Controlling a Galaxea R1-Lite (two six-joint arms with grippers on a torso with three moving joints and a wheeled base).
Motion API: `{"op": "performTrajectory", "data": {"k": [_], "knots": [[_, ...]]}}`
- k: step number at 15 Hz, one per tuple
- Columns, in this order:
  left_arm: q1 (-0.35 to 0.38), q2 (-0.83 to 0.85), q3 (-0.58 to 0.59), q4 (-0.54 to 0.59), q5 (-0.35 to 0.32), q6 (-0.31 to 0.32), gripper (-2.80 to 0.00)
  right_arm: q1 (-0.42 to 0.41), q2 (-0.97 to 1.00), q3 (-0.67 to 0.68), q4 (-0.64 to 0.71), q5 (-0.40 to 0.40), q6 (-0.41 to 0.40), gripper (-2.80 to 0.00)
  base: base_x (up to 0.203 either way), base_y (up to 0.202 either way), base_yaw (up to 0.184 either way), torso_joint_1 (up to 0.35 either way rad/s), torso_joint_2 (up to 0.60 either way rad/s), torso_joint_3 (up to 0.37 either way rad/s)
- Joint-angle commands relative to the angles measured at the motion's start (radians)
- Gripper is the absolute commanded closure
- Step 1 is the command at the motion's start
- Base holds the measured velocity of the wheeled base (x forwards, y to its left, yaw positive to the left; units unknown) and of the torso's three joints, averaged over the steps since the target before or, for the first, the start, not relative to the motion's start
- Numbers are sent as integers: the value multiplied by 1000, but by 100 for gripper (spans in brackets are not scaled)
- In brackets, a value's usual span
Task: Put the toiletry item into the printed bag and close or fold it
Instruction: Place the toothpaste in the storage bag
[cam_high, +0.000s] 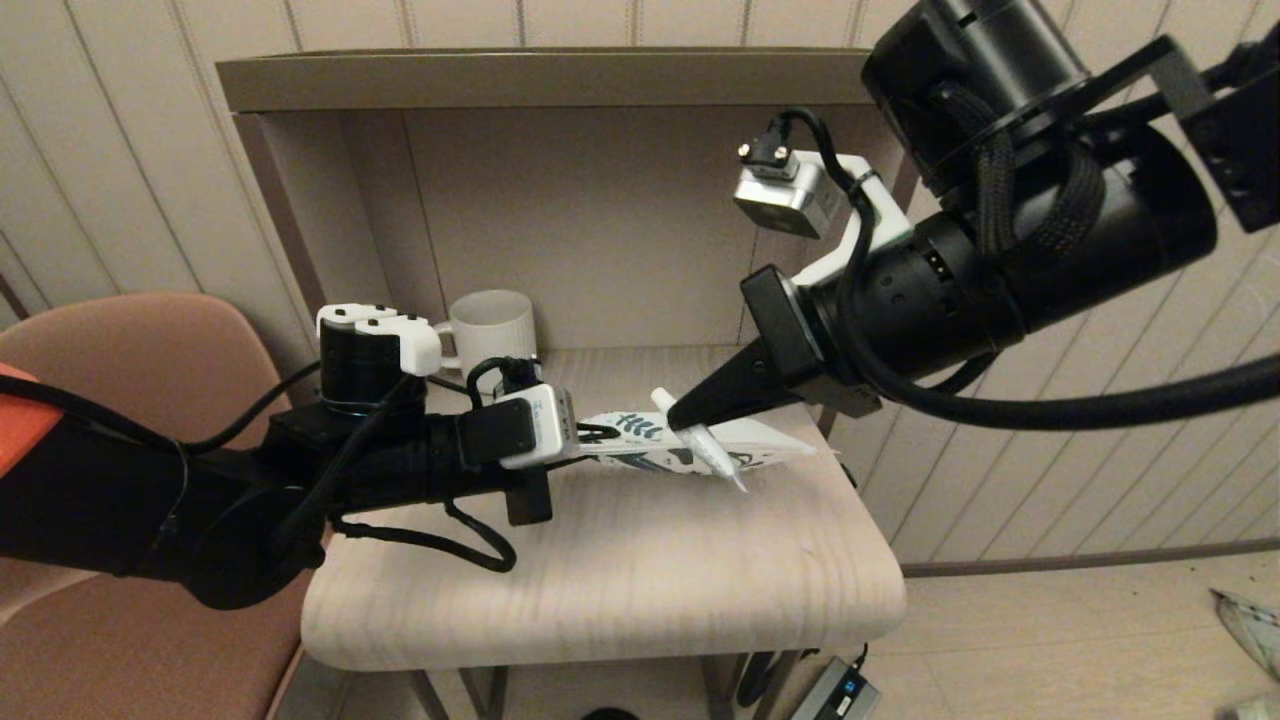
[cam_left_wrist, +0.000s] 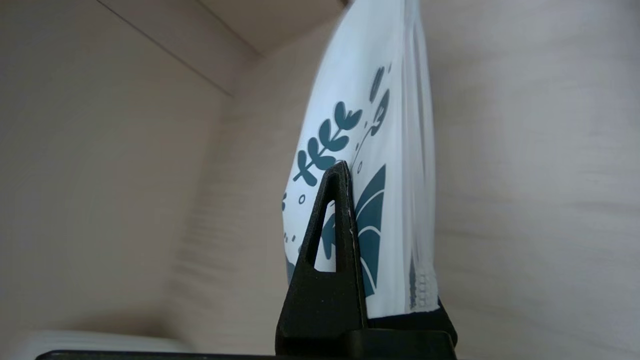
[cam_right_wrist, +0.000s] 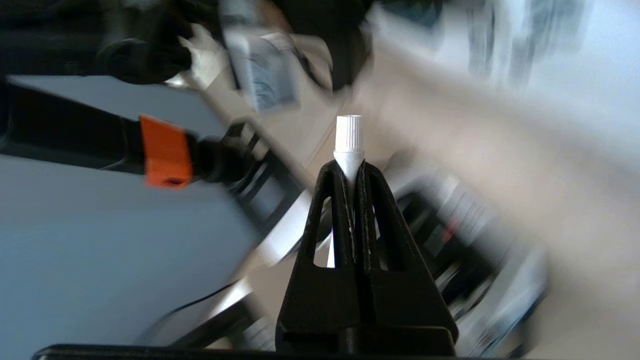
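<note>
My left gripper (cam_high: 598, 433) is shut on one edge of the printed bag (cam_high: 640, 430), holding it out level above the small table. In the left wrist view the white bag (cam_left_wrist: 370, 150) with its teal leaf print runs away from the left gripper (cam_left_wrist: 357, 190); one black finger (cam_left_wrist: 335, 225) lies on the printed face and the other is hidden behind the bag. My right gripper (cam_high: 682, 414) is shut on the toiletry item (cam_high: 718, 455), a small white tube slanting across the bag's middle. The tube's ribbed cap (cam_right_wrist: 348, 132) pokes out past the right gripper (cam_right_wrist: 352, 167).
A white ribbed mug (cam_high: 493, 320) stands at the back left of the pale wooden table (cam_high: 620, 590), inside a beige alcove with a shelf above. A brown chair (cam_high: 130, 330) is on the left. The table's rounded front edge stands clear above the floor.
</note>
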Motion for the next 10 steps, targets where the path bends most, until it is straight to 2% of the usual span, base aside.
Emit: {"op": "performTrajectory", "data": {"k": [1,4,8,10], "knots": [[-15,-39,-1,-5,14,22,0,3,28,-20,70,3,54,0,0,0,0,0,0,0],[-20,-47,5,-7,40,36,0,3,74,-18,141,4,70,0,0,0,0,0,0,0],[-20,-41,24,-8,40,36,0,-60,158,-31,126,16,61,0,0,0,0,0,0,0],[-20,-36,25,-8,37,36,0,-64,161,-31,103,21,57,0,0,0,0,0,0,0]]}}
